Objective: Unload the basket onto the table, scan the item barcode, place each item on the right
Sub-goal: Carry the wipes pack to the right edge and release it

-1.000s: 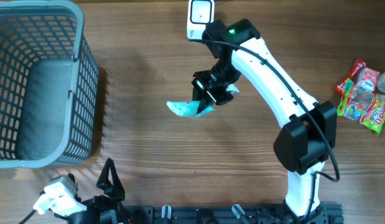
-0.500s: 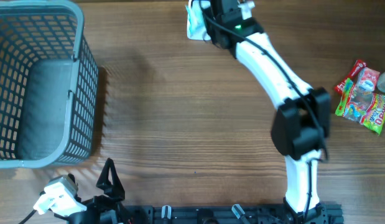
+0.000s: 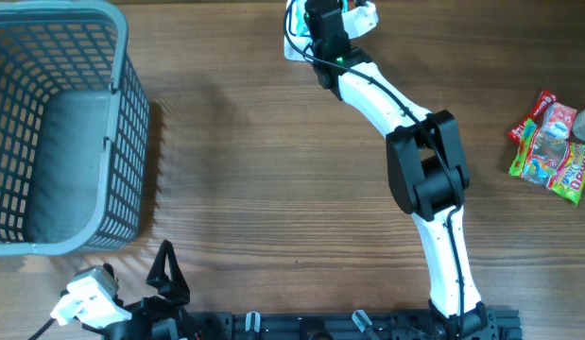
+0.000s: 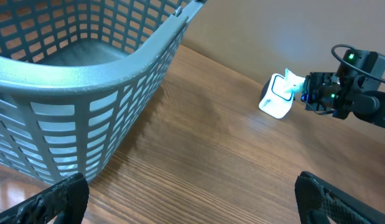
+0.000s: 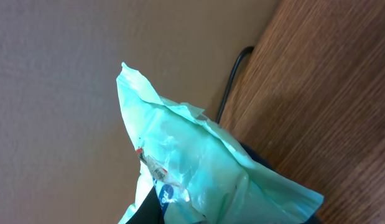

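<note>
The item is a pale teal plastic packet [image 5: 211, 168] with a small printed label, and my right gripper [image 5: 204, 211] is shut on its lower part, the dark fingers showing either side of it. In the overhead view the right gripper [image 3: 327, 17] reaches to the table's far edge, right over the white barcode scanner [image 3: 293, 40], which it partly hides. The left wrist view shows the teal item [image 4: 293, 83] held just above the scanner [image 4: 276, 99]. My left gripper [image 4: 201, 202] is wide open above bare wood at the near left [image 3: 164, 272], holding nothing.
A large grey plastic basket [image 3: 131, 142] fills the left side, its rim [image 4: 117, 81] close to the left gripper. Several colourful snack packets [image 3: 555, 146] lie at the right edge. A black cable [image 5: 232, 81] runs off the table's far edge.
The right arm has swung from the middle of the table up to the far edge, carrying the teal packet over the scanner. The left arm has not moved.
</note>
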You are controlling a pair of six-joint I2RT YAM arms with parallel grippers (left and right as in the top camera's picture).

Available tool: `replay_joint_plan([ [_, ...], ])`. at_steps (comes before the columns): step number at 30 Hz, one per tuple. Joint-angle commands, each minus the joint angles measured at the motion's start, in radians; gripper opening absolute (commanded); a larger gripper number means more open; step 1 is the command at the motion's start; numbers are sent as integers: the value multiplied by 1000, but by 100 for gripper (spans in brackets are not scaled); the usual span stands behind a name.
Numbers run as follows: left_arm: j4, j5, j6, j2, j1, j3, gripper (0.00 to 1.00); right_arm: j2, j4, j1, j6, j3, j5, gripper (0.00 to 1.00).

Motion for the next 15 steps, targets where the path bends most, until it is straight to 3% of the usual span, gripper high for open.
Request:
replay_joint_plan([
  [1, 3, -5, -6, -6, -3, -2, 100, -13, -117, -18, -8, 30, 21, 5],
  [6, 3, -5, -6, -6, -3, -2, 100, -249, -657, -106, -11, 31, 253, 5],
  [10, 3, -5, -6, -6, -3, -2, 100, -346, -1010, -305, 26, 31, 212, 5],
  [12, 3, -5, -6, -6, -3, -2, 100, -322, -1049, -445, 11, -38, 209, 5],
  [15, 3, -5, -6, -6, -3, -2, 100, -274, -906, -571, -90, -166, 156, 4],
])
